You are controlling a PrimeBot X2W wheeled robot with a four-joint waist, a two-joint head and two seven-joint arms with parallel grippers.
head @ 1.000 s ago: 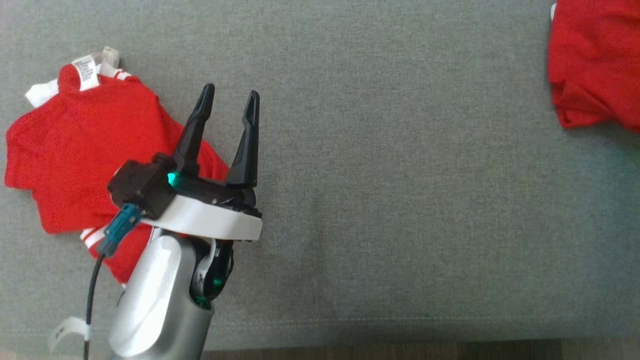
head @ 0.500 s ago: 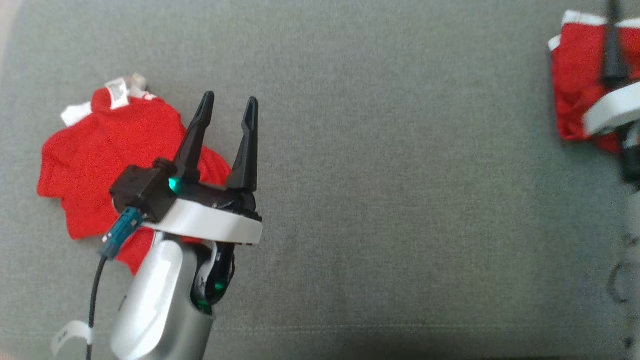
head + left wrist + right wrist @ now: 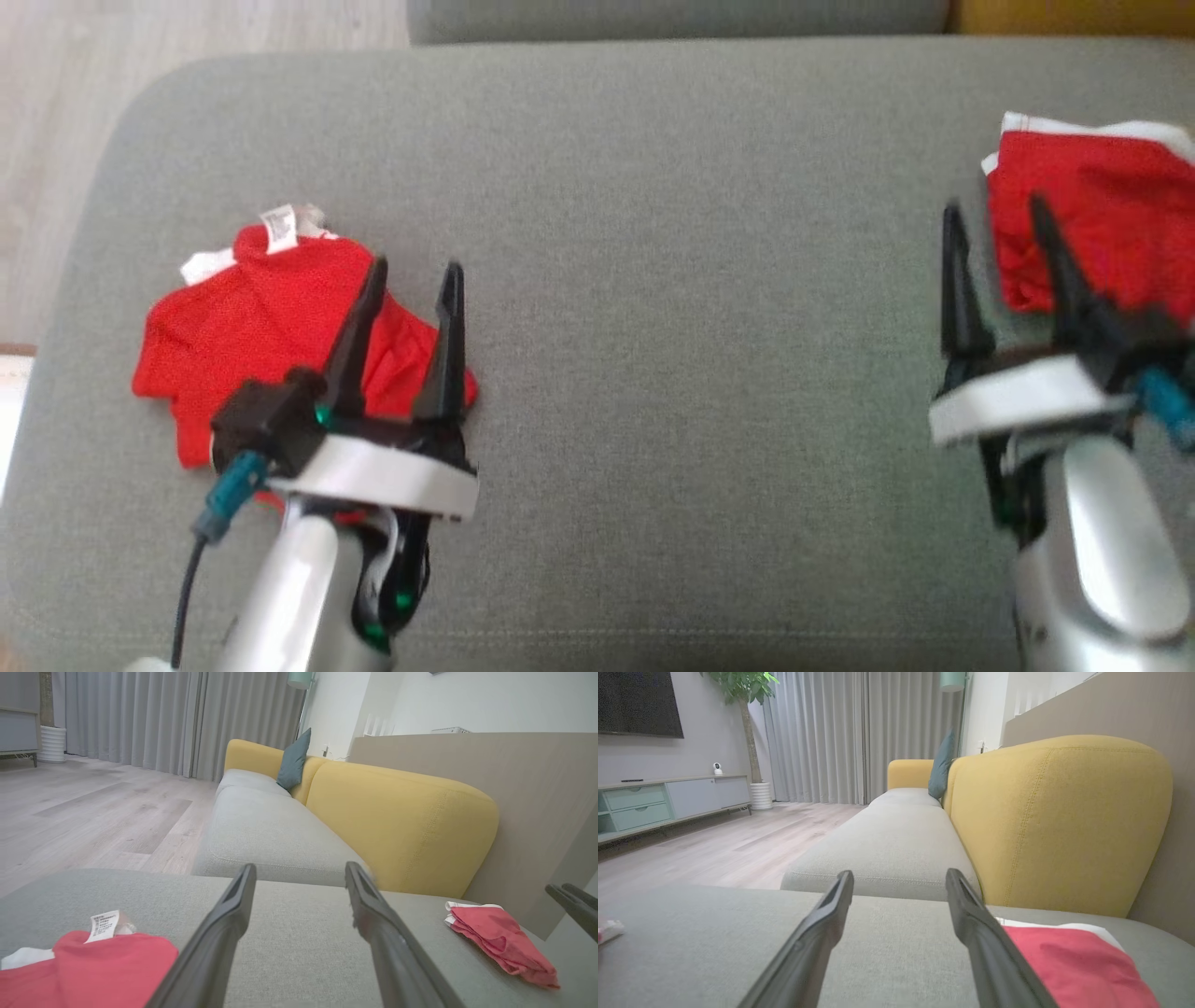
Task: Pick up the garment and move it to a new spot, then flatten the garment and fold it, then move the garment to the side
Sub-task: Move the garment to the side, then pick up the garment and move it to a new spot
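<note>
Head view: my left fingers and right fingers stand wide open, empty — the crumpled red garment lies on the grey cushion by the left pair. Left wrist view: soft, limp; I'd pinch its collar. Right wrist view: another folded piece nearby.

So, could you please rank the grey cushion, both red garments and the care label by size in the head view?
Grey cushion
Left red garment, then right red garment (unsure: cropped)
Care label

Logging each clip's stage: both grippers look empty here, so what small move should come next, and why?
Probably lower the left gripper onto the crumpled red garment: its open fingers hang over that cloth, holding nothing, while the other garment looks already folded.
</note>
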